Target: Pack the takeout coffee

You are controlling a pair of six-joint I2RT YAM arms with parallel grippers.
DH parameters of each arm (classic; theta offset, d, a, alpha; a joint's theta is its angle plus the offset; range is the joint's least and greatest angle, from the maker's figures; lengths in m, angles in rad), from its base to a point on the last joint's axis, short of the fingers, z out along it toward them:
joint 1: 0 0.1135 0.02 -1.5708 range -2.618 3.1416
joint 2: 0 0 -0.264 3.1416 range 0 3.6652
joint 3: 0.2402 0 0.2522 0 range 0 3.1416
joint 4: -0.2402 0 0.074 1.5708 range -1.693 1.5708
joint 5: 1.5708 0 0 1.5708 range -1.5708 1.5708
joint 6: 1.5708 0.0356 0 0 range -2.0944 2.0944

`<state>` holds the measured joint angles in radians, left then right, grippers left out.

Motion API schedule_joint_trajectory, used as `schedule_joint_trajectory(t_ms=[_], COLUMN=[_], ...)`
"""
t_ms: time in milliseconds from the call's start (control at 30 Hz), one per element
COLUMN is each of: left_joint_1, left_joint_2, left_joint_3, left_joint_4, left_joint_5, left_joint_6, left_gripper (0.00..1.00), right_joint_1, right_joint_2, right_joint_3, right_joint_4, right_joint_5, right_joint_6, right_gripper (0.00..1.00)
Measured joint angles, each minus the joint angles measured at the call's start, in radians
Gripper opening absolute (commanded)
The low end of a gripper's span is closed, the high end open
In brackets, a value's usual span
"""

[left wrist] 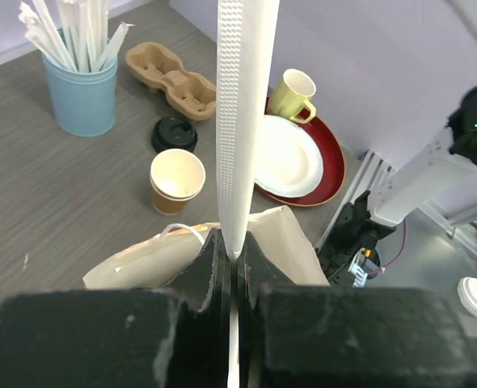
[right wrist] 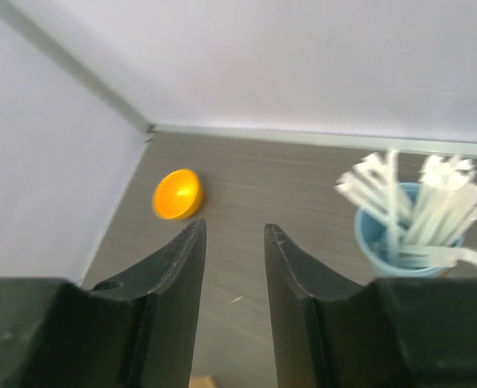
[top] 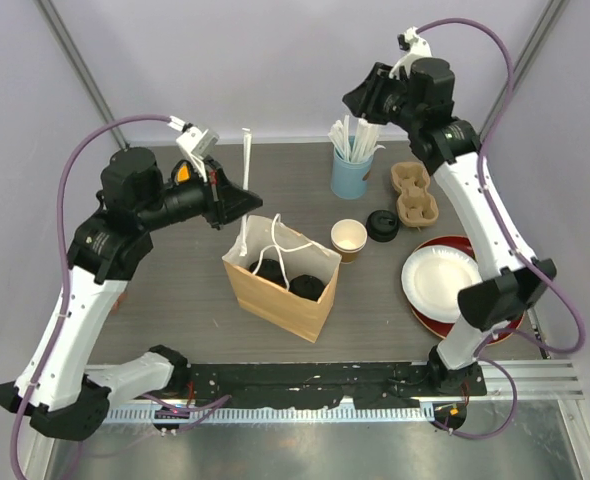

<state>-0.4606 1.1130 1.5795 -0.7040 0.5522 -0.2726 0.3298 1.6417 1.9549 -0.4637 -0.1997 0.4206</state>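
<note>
I can read no text, brand, number or sign anywhere; the paper bag (top: 275,295) and the kraft cup (left wrist: 170,200) show plain brown sides.

place: robot lab cell | evidence: bare lilac walls (top: 275,60), aluminium frame rail (top: 540,374), grey test table (top: 175,290)

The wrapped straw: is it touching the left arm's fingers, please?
Touching: the left wrist view shows the left fingers shut on the wrapped straw.

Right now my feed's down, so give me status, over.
Left gripper: jaws shut on wrapped straw above paper bag. Right gripper: jaws open, empty. One kraft cup unlidded, black lid beside it.
</note>
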Motion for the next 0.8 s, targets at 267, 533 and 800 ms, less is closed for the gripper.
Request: schedule_joint_trajectory(t_ms=[267,533,800], left_joint_1=[0.0,0.0,0.001], left_joint_2=[-0.042,-0.117,-0.142], left_joint_3=[-0.276,-0.554,-0.63], left_joint_4=[0.311,0.502,0.652], left_joint_5=[0.027,0.013,0.017], left_joint_6=[-0.087,-0.062,-0.032], left_gripper=[0.0,0.0,0.18], right_joint_1=[-0.021,-0.021,-0.021], right_joint_2=[0.307,0.409,0.435], right_joint_3=[0.087,0.113,0.169], right_joint_4=[0.026,0.006,0.047], right_joint_5=[0.205,0.247,0.265], right_joint_6=[-0.125,-0.18,-0.182], right_gripper=[0.36,0.33,0.32])
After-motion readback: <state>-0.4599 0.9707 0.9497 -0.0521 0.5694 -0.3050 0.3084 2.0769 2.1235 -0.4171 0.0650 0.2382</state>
